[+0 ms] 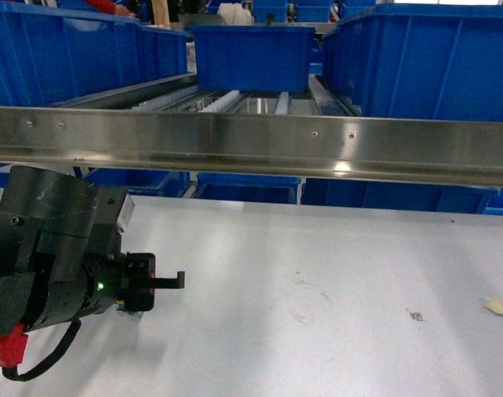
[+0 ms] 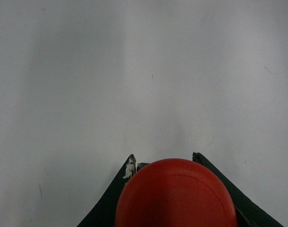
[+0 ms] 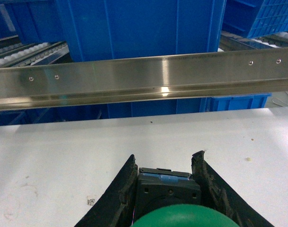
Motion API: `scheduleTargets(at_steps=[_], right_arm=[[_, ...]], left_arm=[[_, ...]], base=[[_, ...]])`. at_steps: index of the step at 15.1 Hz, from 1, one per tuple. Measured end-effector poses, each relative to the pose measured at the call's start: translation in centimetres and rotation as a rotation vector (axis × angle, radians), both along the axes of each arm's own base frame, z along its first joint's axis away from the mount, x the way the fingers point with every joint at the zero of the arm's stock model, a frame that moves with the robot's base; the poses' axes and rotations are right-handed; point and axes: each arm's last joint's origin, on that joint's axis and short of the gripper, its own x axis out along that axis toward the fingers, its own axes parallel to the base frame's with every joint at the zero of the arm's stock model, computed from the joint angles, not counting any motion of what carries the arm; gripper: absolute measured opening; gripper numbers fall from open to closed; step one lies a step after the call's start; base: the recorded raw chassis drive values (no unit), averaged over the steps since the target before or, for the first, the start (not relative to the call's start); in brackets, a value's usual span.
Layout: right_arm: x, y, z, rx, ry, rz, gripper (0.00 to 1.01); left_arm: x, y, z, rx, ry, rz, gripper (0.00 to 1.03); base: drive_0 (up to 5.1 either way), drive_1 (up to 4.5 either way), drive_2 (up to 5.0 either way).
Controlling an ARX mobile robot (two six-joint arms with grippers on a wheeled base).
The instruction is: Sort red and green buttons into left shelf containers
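- The left claw (image 2: pixel 165 163) is closing on the red button (image 2: pixel 176 194), whose round red cap fills the lower centre of the left wrist view, the dark fingers (image 2: pixel 111 198) on both sides of it above the plain white counter (image 2: pixel 134 71).
- In the head view the left arm (image 1: pixel 57 256) sits at the lower left of the frame over the counter (image 1: pixel 318 281), a small green light glowing on its black housing; the button itself cannot be made out there.
- The right claw (image 3: pixel 165 161) is closed on the green button (image 3: pixel 170 189): the green cap shows at the bottom edge of the right wrist view, the blue-grey body wedged between the two black fingers (image 3: pixel 120 189).
- The right arm does not appear in the head view.
- A stainless steel rail (image 1: pixel 260 141) runs across the head view, with a roller shelf behind it.
- Deep blue plastic bins (image 1: pixel 65 54) stand at the upper left, another blue bin (image 1: pixel 251 56) at upper centre and a larger one (image 1: pixel 425 62) at upper right.
- A small printed code tag (image 1: pixel 414 314) lies on the counter at lower right; its marks are too small to read.
- A scrap of pale paper (image 1: pixel 498 308) lies near the right edge.
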Motion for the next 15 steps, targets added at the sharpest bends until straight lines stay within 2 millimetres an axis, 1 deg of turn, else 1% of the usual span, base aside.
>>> scheduleTargets(at_steps=[2,4,6,8,9,10,11,12,13,14,15], right_arm=[[0.0,0.0,0.0,0.000,0.000,0.000,0.29],[0.0,0.0,0.0,0.000,0.000,0.000,0.29],[0.0,0.0,0.0,0.000,0.000,0.000,0.29],[0.0,0.0,0.0,0.000,0.000,0.000,0.29],[0.0,0.0,0.0,0.000,0.000,0.000,0.29],[0.0,0.0,0.0,0.000,0.000,0.000,0.29],[0.0,0.0,0.0,0.000,0.000,0.000,0.29],[0.0,0.0,0.0,0.000,0.000,0.000,0.29],[0.0,0.0,0.0,0.000,0.000,0.000,0.29],[0.0,0.0,0.0,0.000,0.000,0.000,0.29],[0.0,0.0,0.0,0.000,0.000,0.000,0.29]], left_arm=[[-0.2,0.2,-0.1,-0.003,-0.002,0.006,0.31],[-0.9,1.1,0.0,0.002,-0.008,0.017,0.30],[-1.3,1.9,1.0,0.011,-0.045,0.014,0.30],[-1.3,2.7,4.7,-0.018,-0.173,-0.004,0.30],[-1.6,3.2,7.2,-0.038,-0.256,-0.010,0.30],[-2.4,3.4,9.2,-0.043,-0.326,-0.013,0.30],[-3.3,3.5,10.3,-0.046,-0.358,-0.025,0.30],[-4.4,3.5,11.2,-0.045,-0.389,-0.030,0.30],[-7.2,3.2,13.3,-0.037,-0.433,-0.069,0.30],[-9.4,3.2,15.5,-0.040,-0.477,-0.074,0.30],[-11.2,3.3,16.9,-0.037,-0.515,-0.061,0.30]], base=[[0.0,0.00,0.0],[0.0,0.00,0.0],[0.0,0.00,0.0],[0.0,0.00,0.0],[0.0,0.00,0.0],[0.0,0.00,0.0],[0.0,0.00,0.0],[0.0,0.00,0.0],[0.0,0.00,0.0],[0.0,0.00,0.0],[0.0,0.00,0.0]])
